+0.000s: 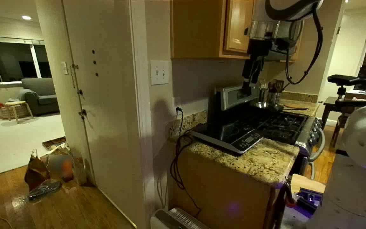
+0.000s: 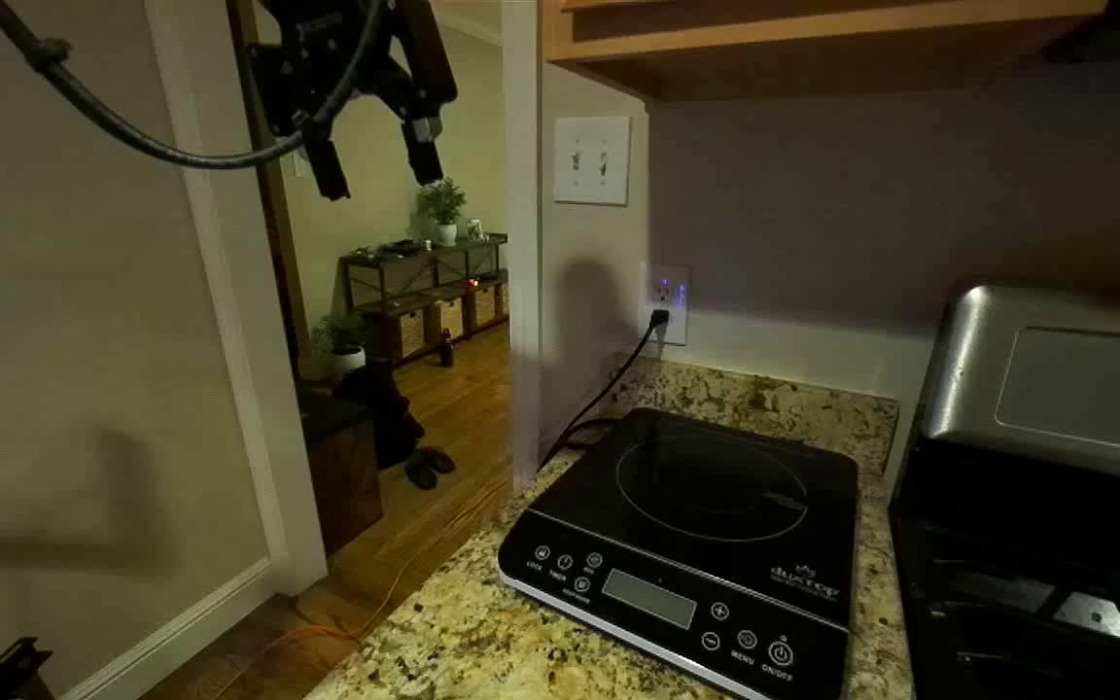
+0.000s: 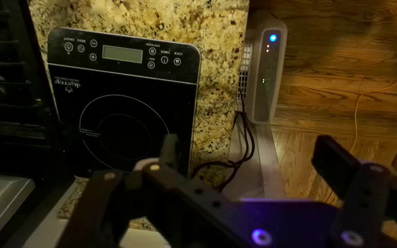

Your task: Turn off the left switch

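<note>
1. Between 10 and 11 o'clock in an exterior view, the robot's black gripper hangs in mid-air, its fingers spread wide, holding nothing, a gap seen also from the wrist.
2. At 12 o'clock, the left switch sits on a white two-toggle switch plate fixed to the pale wall, well apart from the gripper; whether it points up or down is too small to tell.
3. At 2 o'clock, a white socket plate takes a black plug, its cord dropping toward the granite bench.
4. At 5 o'clock, a black cooktop lies flat on the bench.
5. At 3 o'clock, a stove with a silver back panel stands just beside the bench.
</note>
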